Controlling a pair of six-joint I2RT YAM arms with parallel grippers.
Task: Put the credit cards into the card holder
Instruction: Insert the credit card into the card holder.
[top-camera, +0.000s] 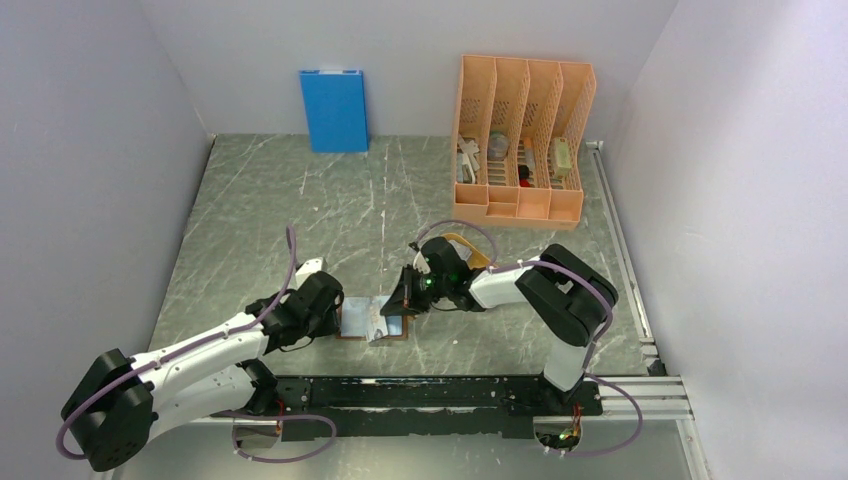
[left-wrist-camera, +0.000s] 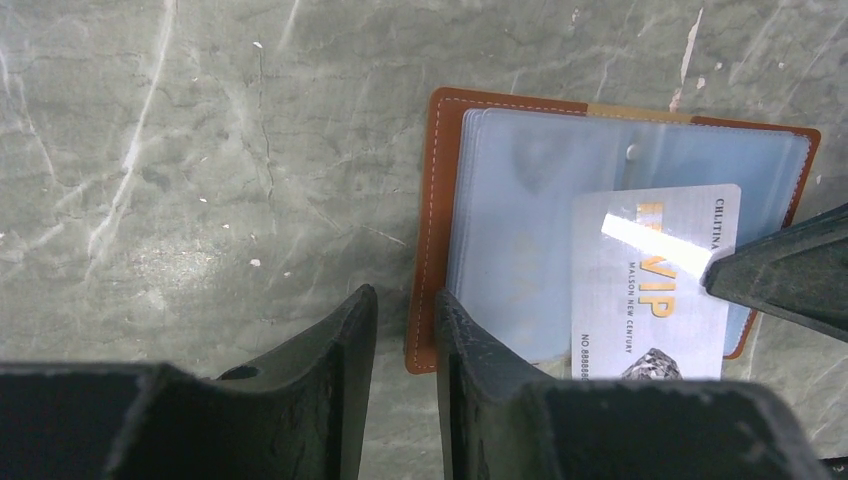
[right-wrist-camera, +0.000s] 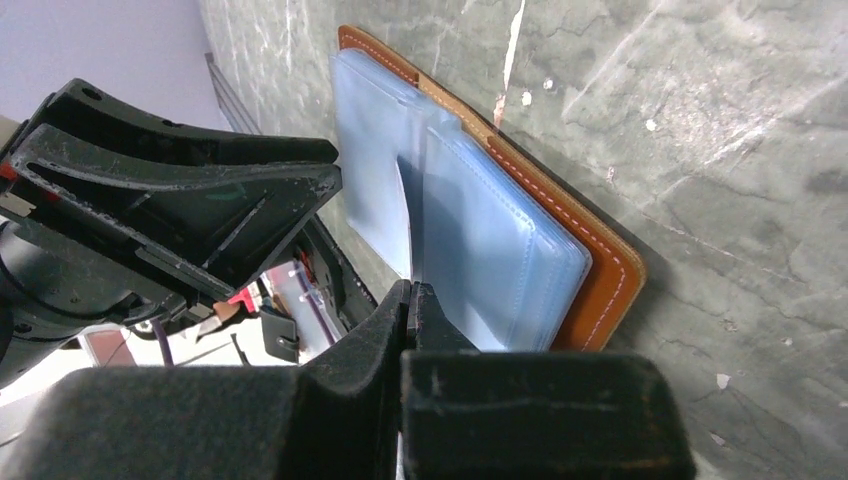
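Credit card (left-wrist-camera: 650, 290): thin, stiff, slick; I'd grip its edge.
My right claw (right-wrist-camera: 409, 296): pinching that card.
My left claw (left-wrist-camera: 405, 330): narrow, empty, over card holder (left-wrist-camera: 428, 250).

credit card (left-wrist-camera: 650, 290), "VIP", "MAISON NEW CENTURY"

Overhead looks down; both close wrist views share card holder (left-wrist-camera: 440, 200).
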